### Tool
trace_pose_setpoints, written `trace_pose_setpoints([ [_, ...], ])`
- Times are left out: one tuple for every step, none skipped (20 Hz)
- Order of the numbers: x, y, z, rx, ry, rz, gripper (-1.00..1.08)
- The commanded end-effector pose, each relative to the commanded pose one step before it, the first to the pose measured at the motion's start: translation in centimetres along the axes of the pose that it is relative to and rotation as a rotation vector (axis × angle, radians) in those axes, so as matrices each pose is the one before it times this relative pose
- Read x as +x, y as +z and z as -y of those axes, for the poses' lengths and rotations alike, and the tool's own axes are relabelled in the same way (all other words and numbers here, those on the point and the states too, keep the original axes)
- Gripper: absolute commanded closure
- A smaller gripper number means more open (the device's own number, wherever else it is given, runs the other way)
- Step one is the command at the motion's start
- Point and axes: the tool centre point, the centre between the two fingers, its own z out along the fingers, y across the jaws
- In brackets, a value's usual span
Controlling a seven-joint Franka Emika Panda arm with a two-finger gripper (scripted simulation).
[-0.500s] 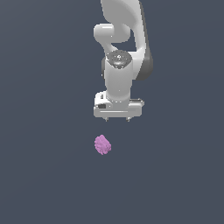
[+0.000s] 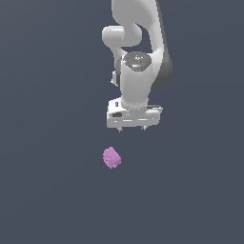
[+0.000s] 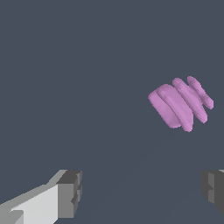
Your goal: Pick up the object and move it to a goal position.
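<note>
So here we've got the pincer [image 2: 132, 128] hanging off the white arm [image 2: 138, 57], pointing down over the plain dark grey floor [image 2: 47, 190]. In the wrist view its two fingers [image 3: 70, 192] sit far apart with nothing between them, so we'd call it wide and empty. The object [image 2: 112, 157], that little pink-purple ridged blob, lies on the floor below the pincer and a bit off toward the exterior view's left, clearly apart from it. In the wrist view it [image 3: 180, 104] sits outside the gap, nearer one finger's side.
</note>
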Motion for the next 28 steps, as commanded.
trace_pose_setpoints([
  [0.039,-0.232,0.497,-0.00125,-0.01648,-0.00095,-0.92],
  [-0.008,-0.010,0.043,0.00000,0.00000,0.00000,-0.92],
  [-0.004,0.025,-0.077,0.00013,0.00195,0.00008,-0.92],
  [0.009,0.025,-0.045,0.00000,0.00000,0.00000,-0.92],
  [0.028,0.039,-0.069,-0.00001,-0.00117,0.00025,-0.92],
  [0.040,0.031,-0.053,-0.00014,-0.00292,0.00009,-0.92],
  [0.055,0.036,-0.057,-0.00022,-0.00436,0.00011,-0.92],
  [0.070,0.044,-0.064,-0.00028,-0.00573,0.00013,-0.92],
  [0.084,0.056,-0.086,-0.00033,-0.00683,0.00017,-0.92],
  [0.098,0.071,-0.113,-0.00036,-0.00780,0.00022,-0.92],
  [0.111,0.086,-0.136,-0.00040,-0.00883,0.00028,-0.92],
  [0.123,0.099,-0.159,-0.00043,-0.00987,0.00032,-0.92],
  [0.133,0.110,-0.178,-0.00046,-0.01092,0.00036,-0.92],
  [0.143,0.120,-0.194,-0.00050,-0.01207,0.00039,-0.92],
  [0.152,0.131,-0.212,-0.00053,-0.01323,0.00043,-0.92],
  [0.160,0.143,-0.233,-0.00055,-0.01433,0.00048,-0.92],
  [0.167,0.157,-0.257,-0.00056,-0.01542,0.00052,-0.92],
  [0.172,0.171,-0.282,-0.00057,-0.01652,0.00057,-0.92],
  [0.176,0.184,-0.303,-0.00057,-0.01769,0.00061,-0.92],
  [0.178,0.198,-0.329,-0.00057,-0.01880,0.00066,-0.92],
  [0.179,0.213,-0.354,-0.00056,-0.01995,0.00070,-0.92],
  [0.177,0.228,-0.381,-0.00054,-0.02106,0.00075,-0.92],
  [0.172,0.242,-0.406,-0.00051,-0.02212,0.00079,-0.92],
  [0.160,0.248,-0.416,-0.00045,-0.02233,0.00079,-0.92],
  [0.145,0.251,-0.421,-0.00040,-0.02230,0.00079,-0.92],
  [0.130,0.254,-0.426,-0.00034,-0.02227,0.00078,-0.92],
  [0.114,0.257,-0.430,-0.00028,-0.02223,0.00077,-0.92],
  [0.099,0.260,-0.434,-0.00023,-0.02220,0.00076,-0.92],
])
